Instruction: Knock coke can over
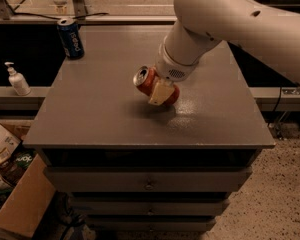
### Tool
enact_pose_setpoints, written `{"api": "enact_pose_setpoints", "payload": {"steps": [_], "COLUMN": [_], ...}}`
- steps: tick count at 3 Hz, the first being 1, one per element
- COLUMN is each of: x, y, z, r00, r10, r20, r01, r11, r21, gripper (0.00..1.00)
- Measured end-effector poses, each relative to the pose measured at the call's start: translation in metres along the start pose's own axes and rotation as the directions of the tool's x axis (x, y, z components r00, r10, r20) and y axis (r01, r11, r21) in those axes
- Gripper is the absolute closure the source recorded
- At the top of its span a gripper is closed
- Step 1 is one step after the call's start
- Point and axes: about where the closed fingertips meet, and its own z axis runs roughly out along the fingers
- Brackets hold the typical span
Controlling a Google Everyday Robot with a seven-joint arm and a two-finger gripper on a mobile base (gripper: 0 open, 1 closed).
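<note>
The red coke can lies tipped on its side near the middle of the grey table top, with its silver top facing left. My gripper comes down from the big white arm at the upper right. It is shut around the can's body, and a tan finger pad lies across the front of the can. The can rests on or just above the table surface; its far side is hidden by the gripper.
A dark blue Pepsi can stands upright at the table's back left corner. A white soap pump bottle stands on a ledge to the left. A cardboard box and clutter lie on the floor at the lower left. Drawers sit below the table top.
</note>
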Motion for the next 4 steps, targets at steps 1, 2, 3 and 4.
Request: {"api": "enact_pose_setpoints", "payload": {"steps": [1, 2, 3, 4], "x": [0.01, 0.01, -0.005, -0.017], "y": [0.002, 0.002, 0.008, 0.013], "z": [0.002, 0.002, 0.007, 0.01], "r00": [0.997, 0.997, 0.997, 0.996], "r10": [-0.038, -0.039, -0.067, -0.083], "r20": [-0.063, -0.063, -0.049, -0.033], "r01": [0.038, 0.038, 0.066, 0.082], "r11": [0.9992, 0.9992, 0.9975, 0.9959], "r21": [-0.015, -0.015, -0.027, -0.039], "gripper": [0.81, 0.58, 0.35, 0.12]}}
